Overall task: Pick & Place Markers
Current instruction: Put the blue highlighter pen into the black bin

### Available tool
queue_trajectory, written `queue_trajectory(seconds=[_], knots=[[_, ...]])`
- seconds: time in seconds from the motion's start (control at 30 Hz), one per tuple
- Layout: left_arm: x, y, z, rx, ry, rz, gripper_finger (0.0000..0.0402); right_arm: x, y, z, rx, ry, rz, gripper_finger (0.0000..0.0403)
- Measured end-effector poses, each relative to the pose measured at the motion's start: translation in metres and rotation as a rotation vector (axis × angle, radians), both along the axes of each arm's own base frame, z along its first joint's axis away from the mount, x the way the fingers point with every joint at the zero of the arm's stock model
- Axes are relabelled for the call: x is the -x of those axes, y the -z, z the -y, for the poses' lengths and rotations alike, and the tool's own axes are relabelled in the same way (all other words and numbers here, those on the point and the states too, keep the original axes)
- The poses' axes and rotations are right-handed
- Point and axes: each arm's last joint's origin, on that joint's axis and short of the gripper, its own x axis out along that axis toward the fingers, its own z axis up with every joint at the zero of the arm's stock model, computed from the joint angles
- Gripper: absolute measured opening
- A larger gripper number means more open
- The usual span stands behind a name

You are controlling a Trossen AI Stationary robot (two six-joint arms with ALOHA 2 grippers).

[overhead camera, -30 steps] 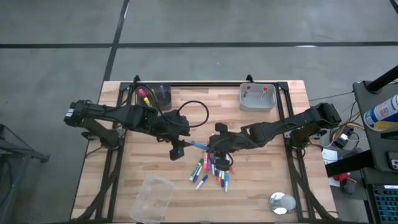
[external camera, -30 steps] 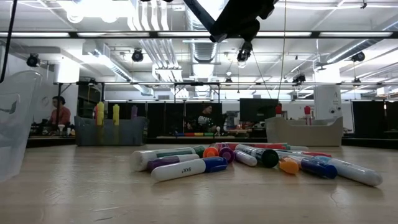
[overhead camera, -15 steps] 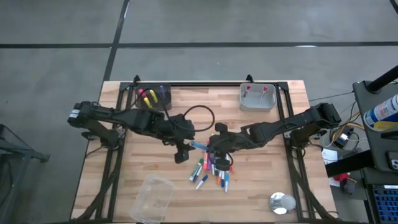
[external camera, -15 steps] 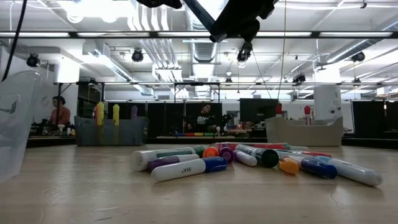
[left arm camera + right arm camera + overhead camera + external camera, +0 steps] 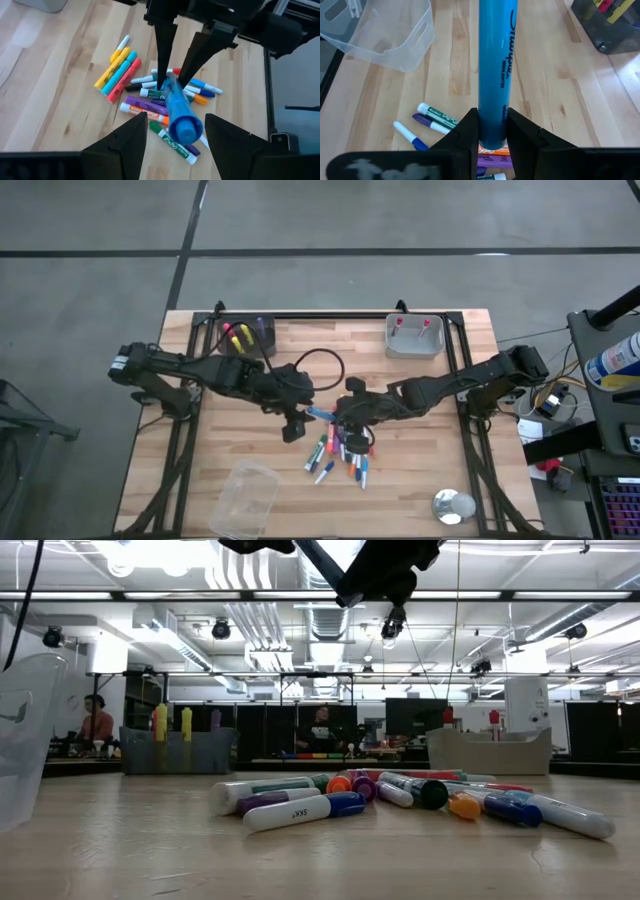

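A heap of mixed-colour markers [image 5: 340, 455] lies on the wooden table's middle; it also shows in the low view [image 5: 400, 795]. My right gripper [image 5: 346, 418] hovers over the heap, shut on a blue marker [image 5: 320, 415]. My left gripper [image 5: 300, 422] is open just left of it. Its two fingers [image 5: 131, 140] stand on either side of the blue marker's free end [image 5: 182, 127] with gaps showing on both sides. My right gripper pinches the blue marker between its two fingers at one end of the barrel [image 5: 492, 112]. The fingers [image 5: 162, 50] come slanting down from the table's right. The marker sticks out beyond them toward my left gripper, lifted clear of the heap.
A dark bin [image 5: 245, 335] with a few markers stands at the far left, a grey bin [image 5: 415, 337] at the far right. A clear plastic tub [image 5: 245, 498] lies near the front edge, and a round shiny lid [image 5: 453, 505] at the near right.
My left gripper has come a little toward the table's right and down, closing in on the blue marker's free end, and then stopped. My right gripper has kept still with the marker.
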Motion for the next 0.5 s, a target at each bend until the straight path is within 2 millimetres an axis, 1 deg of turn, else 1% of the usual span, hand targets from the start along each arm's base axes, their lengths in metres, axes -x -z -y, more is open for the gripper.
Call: queue_trajectory(seconds=[0.17, 0.5], knots=[[0.0032, -0.0064, -0.0006, 0.004, 0.0, 0.022, 0.0204, 0.0, 0.0, 0.0, -0.001, 0.001, 0.0, 0.0073], [0.003, -0.0034, -0.0005, 0.0, 0.004, 0.012, 0.0166, 0.0, 0.0, 0.0, -0.003, 0.002, 0.0, 0.0073]])
